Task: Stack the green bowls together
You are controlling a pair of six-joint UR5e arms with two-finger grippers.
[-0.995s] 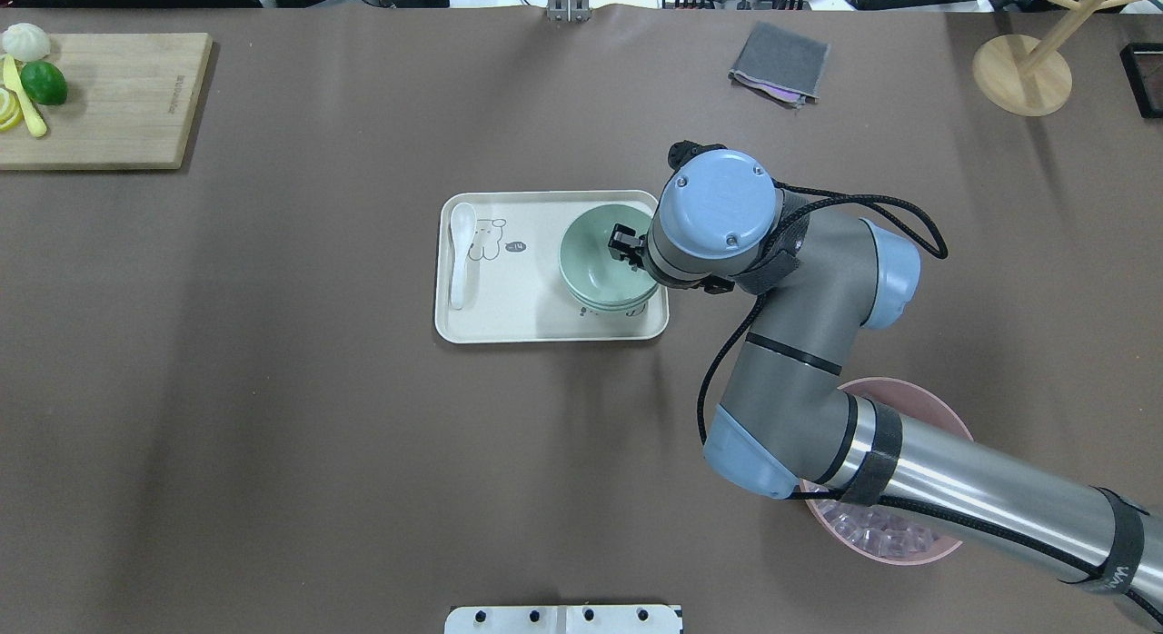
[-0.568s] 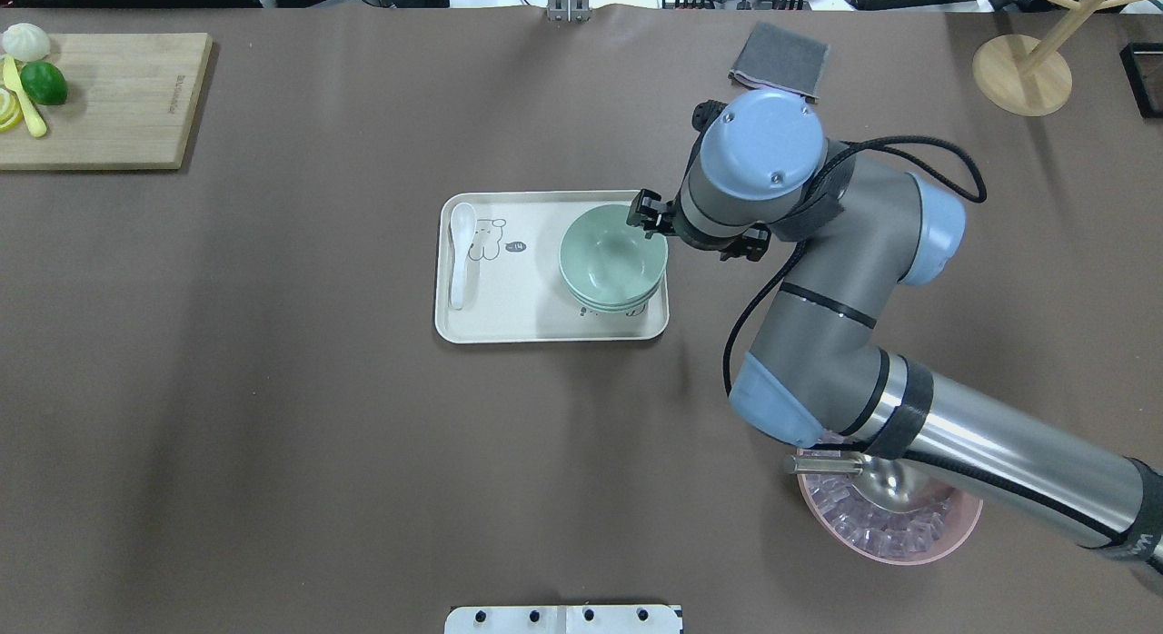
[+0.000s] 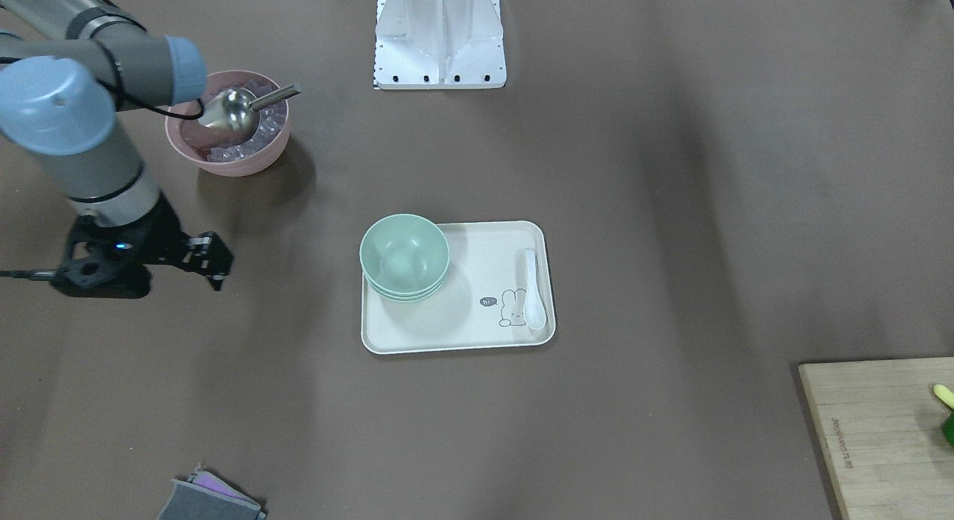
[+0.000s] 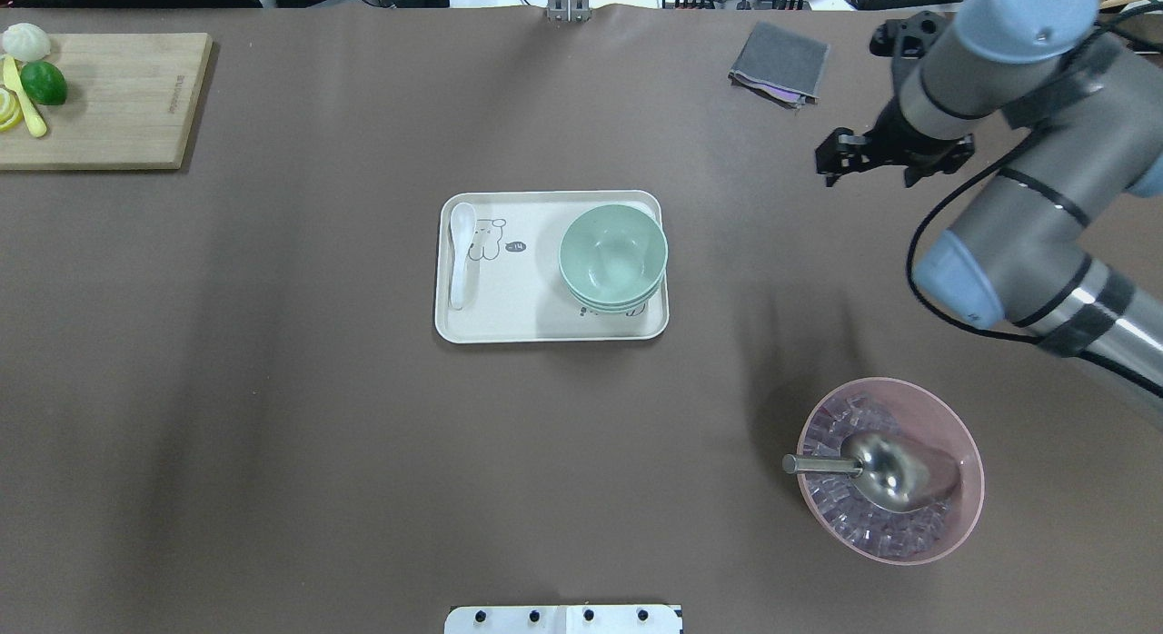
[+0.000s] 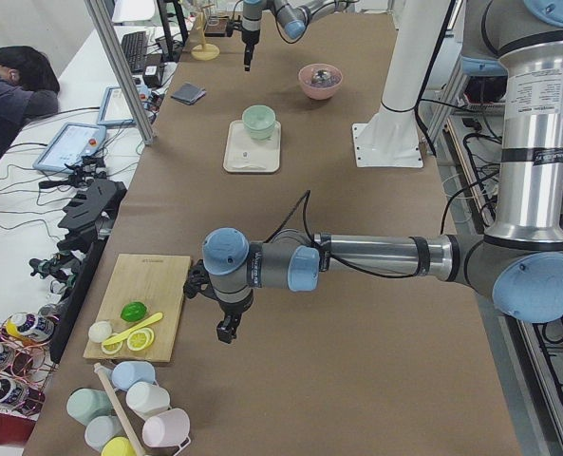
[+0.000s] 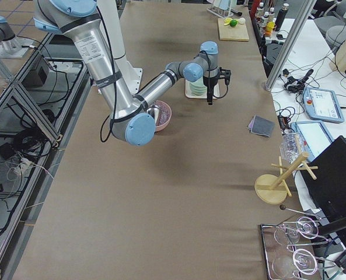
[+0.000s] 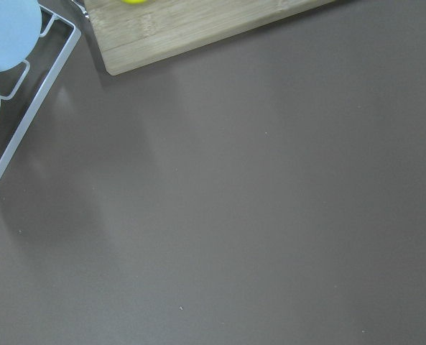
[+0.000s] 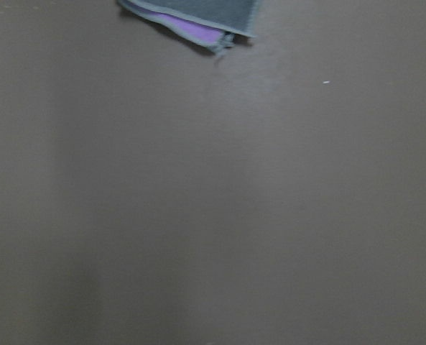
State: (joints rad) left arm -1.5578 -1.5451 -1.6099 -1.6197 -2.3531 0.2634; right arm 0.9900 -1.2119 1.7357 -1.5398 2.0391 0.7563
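Since the brown table (image 4: 273, 389) has only one pile of green on it, I'd call this job basically finished. Going by the overhead view, the right arm (image 4: 999, 207) comes in from the 3 o'clock edge and hangs high over the 1–2 o'clock part of the table, nowhere near the work.

The cream tray (image 4: 518, 293) sits about dead centre. The green bowls (image 4: 611, 252) are at its 3 o'clock end, nested one inside the other. I count what looks like three rims, and the stack sits level, not leaning. I can't spot any loose green bowl anywhere else, so nothing looks left to do except maybe parking the arm. The white spoon (image 4: 460, 252) lies along the tray's 9 o'clock edge, well apart from the stack.

The right gripper (image 4: 829, 157) is the only claw near any of this. Its fingers look parted with nothing between them. From the claw the bowls lie around 8 o'clock, well apart, with bare table between.

The left gripper (image 5: 227, 328) only shows in the side view, hanging by the cutting board (image 5: 143, 304), and I can't tell if it's open or closed.
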